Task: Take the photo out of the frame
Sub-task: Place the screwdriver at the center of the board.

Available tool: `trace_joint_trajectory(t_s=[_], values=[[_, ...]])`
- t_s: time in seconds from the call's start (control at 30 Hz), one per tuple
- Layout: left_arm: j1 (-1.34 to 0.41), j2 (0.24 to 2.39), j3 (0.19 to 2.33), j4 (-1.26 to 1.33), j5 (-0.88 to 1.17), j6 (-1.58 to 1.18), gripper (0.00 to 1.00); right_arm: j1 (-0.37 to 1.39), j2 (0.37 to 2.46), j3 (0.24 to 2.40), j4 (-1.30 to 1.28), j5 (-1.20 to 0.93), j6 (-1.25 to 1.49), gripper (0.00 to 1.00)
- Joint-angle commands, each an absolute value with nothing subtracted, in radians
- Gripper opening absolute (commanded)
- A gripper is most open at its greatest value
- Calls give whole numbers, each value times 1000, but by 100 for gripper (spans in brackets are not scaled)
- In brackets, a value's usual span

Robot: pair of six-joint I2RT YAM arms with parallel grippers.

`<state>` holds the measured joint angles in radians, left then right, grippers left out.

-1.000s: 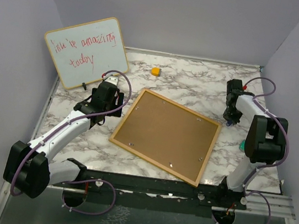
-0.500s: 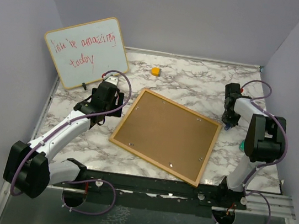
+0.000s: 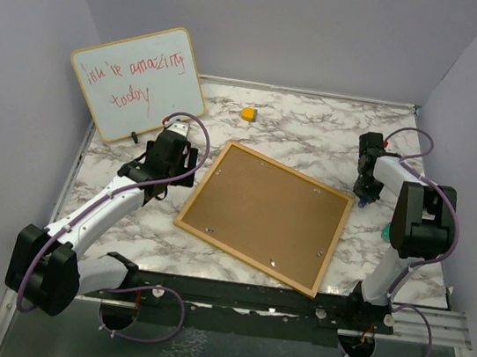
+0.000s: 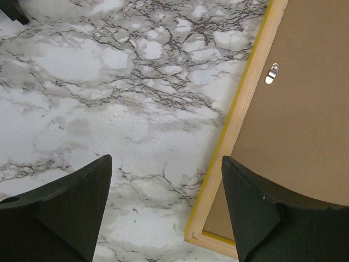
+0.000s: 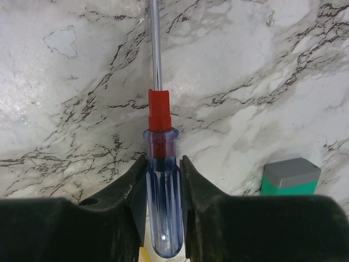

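Just right of left claw (image 4: 166,180), frame (image 4: 305,136) back-up

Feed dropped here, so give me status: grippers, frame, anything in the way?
Left gripper open, beside frame edge. Right gripper shut on screwdriver. Frame face down, back panel on, photo hidden. Nothing lying on it.

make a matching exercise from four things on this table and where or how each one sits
Things:
1. frame
2. whiteboard
3. screwdriver
4. orange block

Places or states:
a. gripped in the jaws of the right gripper
b. lying flat, brown back up, mid table
c. propped up at the far left
d. alone near the far edge

Pairs: 1-b, 2-c, 3-a, 4-d
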<state>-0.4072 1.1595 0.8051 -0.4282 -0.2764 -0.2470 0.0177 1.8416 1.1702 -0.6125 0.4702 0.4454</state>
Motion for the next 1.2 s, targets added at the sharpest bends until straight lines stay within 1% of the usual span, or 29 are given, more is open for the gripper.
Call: trace_joint_trajectory(t_s=[0.0, 0.03, 0.07, 0.1, 0.33, 0.63, 0.67, 0.8, 0.9, 1.03, 1.13, 1.17], values=[[-410, 1148, 795, -425, -250, -253, 81, 12, 1853, 1136, -631, 460, 457, 27], [-410, 1149, 794, -425, -248, -252, 81, 12, 1853, 1133, -628, 456, 457, 30], [-410, 1150, 795, -425, -248, -252, 81, 11, 1853, 1130, -628, 452, 458, 36], [-410, 1149, 795, -425, -247, -252, 81, 11, 1853, 1127, -625, 450, 457, 37], [-410, 1156, 795, -425, -242, -249, 81, 11, 1853, 1123, -624, 442, 457, 37], [-410, 1153, 796, -425, -242, -249, 82, 11, 1782, 1158, -661, 438, 450, 37], [-410, 1153, 795, -425, -242, -249, 82, 11, 1774, 1164, -667, 436, 448, 38], [-410, 1151, 795, -425, -244, -249, 82, 11, 1736, 1187, -695, 430, 444, 50], [-410, 1153, 795, -425, -244, -249, 82, 11, 1704, 1206, -708, 408, 430, 55], [-410, 1155, 802, -430, -228, -254, 82, 11, 1655, 1227, -698, 299, 375, 58], [-410, 1139, 795, -418, -147, -310, 93, 23, 1630, 1232, -650, 127, 334, 59], [-410, 1132, 787, -416, -124, -349, 95, 32, 1627, 1230, -626, 55, 310, 59]])
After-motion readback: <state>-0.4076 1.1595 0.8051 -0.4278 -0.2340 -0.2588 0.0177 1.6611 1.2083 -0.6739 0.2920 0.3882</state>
